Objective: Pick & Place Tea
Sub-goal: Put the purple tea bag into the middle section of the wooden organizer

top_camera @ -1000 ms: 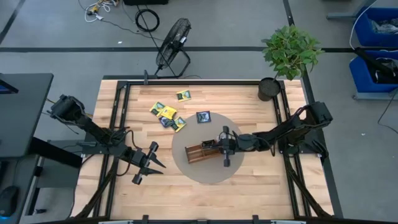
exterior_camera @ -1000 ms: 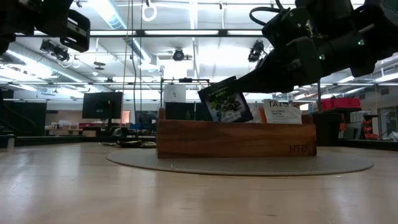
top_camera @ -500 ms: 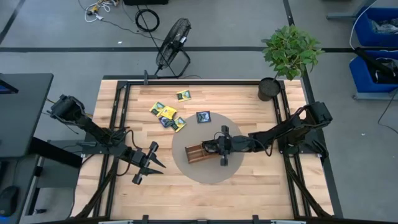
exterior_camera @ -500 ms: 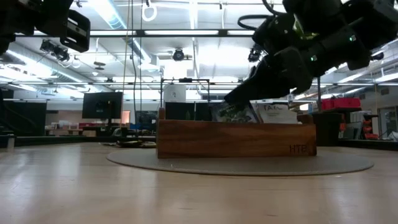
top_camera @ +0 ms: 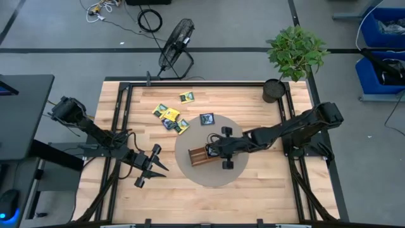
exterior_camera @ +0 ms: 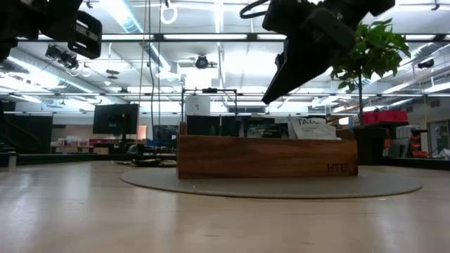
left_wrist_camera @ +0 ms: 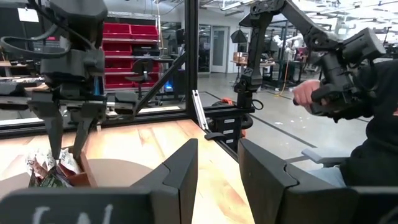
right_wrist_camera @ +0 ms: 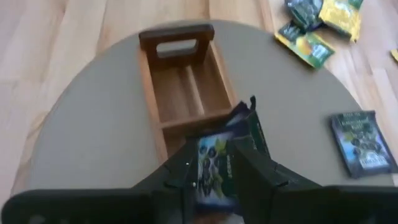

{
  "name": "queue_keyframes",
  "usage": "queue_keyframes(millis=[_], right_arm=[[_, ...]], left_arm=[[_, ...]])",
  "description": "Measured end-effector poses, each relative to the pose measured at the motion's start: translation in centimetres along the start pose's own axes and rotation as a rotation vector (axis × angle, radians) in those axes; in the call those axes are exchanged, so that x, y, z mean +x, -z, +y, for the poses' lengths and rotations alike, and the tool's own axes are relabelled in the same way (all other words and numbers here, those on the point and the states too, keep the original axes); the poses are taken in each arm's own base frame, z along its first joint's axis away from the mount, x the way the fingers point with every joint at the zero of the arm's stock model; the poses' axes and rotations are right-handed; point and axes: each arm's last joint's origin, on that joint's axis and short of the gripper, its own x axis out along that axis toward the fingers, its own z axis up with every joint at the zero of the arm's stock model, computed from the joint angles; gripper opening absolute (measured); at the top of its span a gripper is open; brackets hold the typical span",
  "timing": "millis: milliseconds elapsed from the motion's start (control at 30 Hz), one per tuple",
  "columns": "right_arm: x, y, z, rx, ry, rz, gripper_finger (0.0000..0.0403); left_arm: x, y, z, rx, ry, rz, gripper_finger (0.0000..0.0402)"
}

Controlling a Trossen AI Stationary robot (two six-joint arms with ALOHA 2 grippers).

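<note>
Hovering over the brown three-compartment wooden tray [top_camera: 205, 155], your right gripper [top_camera: 218, 150] sits above the round grey mat [top_camera: 190, 174] in the middle of the light wooden worktop [top_camera: 253, 196]. From the right wrist view its dark fingers [right_wrist_camera: 258, 163] stand a little apart, just either side of a dark blue square tea sachet [right_wrist_camera: 213, 163] that stands on edge in the near compartment of the tray; you cannot tell whether they press on it or merely flank it. The tray's far compartment shows bare wood; its right-hand end holds more sachets. In the low view the right arm hangs above the tray, and sachet tops, one dark and one white with lettering [exterior_camera: 313, 128], stick up past its rim.

You have more tea waiting on the worktop: a loose cluster of yellow-and-dark-green sachets [top_camera: 168, 117] beyond the mat on the left arm's side, one single sachet of that kind [top_camera: 186, 97] farther back, and a dark blue sachet [top_camera: 207, 118] lying flat at the mat's far edge.

Your left gripper [top_camera: 150, 166] is raised over the worktop, well apart from the tray, its fingers [left_wrist_camera: 180, 175] spread and holding nothing.
</note>
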Motion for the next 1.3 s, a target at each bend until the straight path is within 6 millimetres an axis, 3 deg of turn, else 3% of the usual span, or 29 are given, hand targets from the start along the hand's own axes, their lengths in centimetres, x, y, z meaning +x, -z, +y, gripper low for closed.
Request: queue_keyframes(millis=[800, 1033, 1300], right_arm=[[0.0, 0.2, -2.4, 0.118, -0.076, 0.131, 0.01], [1.5, 0.7, -2.7, 0.119, -0.076, 0.176, 0.01], [1.7, 0.7, -3.0, 0.09, -0.052, 0.173, 0.01]], left_arm=[[0.0, 0.0, 0.0, 0.004, -0.001, 0.0, 0.0119], [0.0, 0.0, 0.0, 0.003, -0.001, 0.0, 0.0119], [0.0, 0.0, 0.0, 0.004, -0.001, 0.003, 0.0119]])
